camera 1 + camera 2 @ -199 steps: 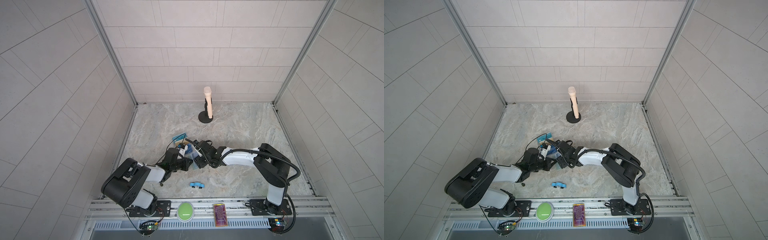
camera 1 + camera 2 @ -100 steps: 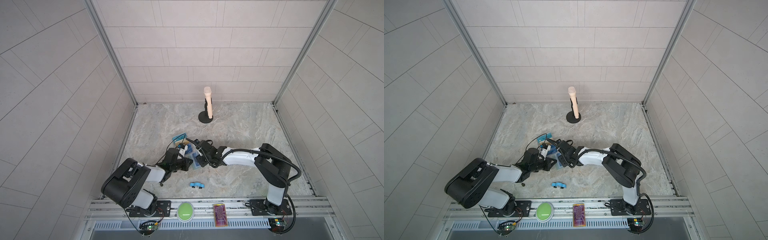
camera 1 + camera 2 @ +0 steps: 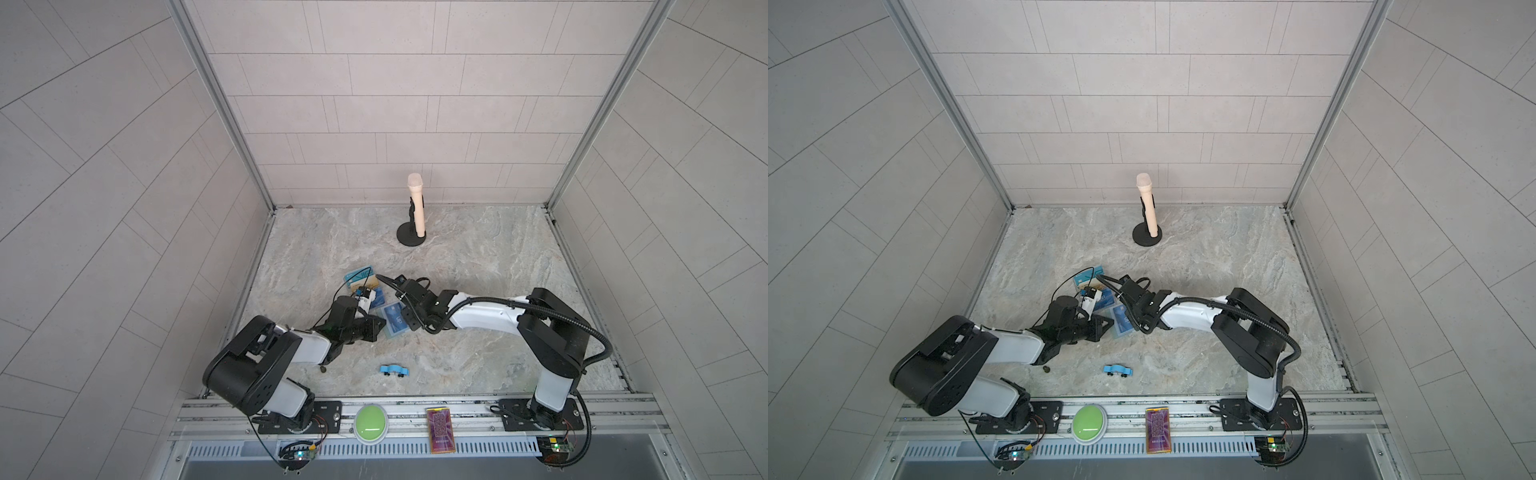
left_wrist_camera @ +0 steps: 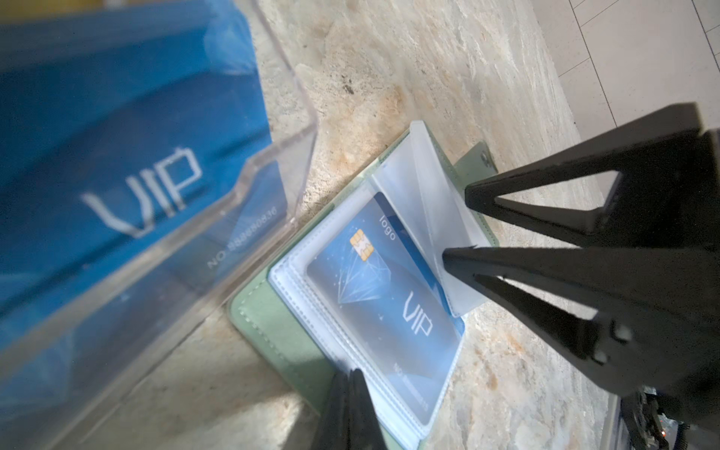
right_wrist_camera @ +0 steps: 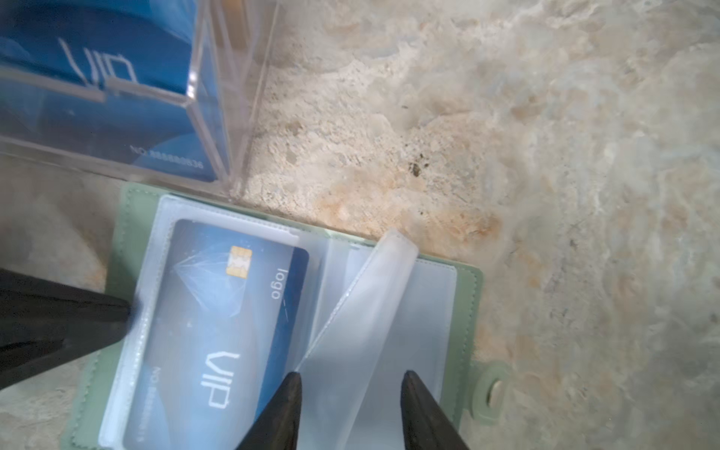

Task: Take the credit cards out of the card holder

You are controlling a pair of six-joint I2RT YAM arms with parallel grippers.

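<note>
The mint-green card holder (image 5: pixel 467 296) lies open on the bench (image 5: pixel 506 117), just beside the clear acrylic stand (image 5: pixel 202 117); the left hand (image 4: pixel 348 376), clenched, pins its edge while the right hand (image 5: pixel 350 385), unclenched, straddles a lifted sleeve page (image 5: pixel 374 311).

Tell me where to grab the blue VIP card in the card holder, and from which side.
Grip the card's darker strip beside "logo", which seems to poke out of the sleeve toward the fold. Come from the fold side, once the loose page standing over it is flipped away.
</note>
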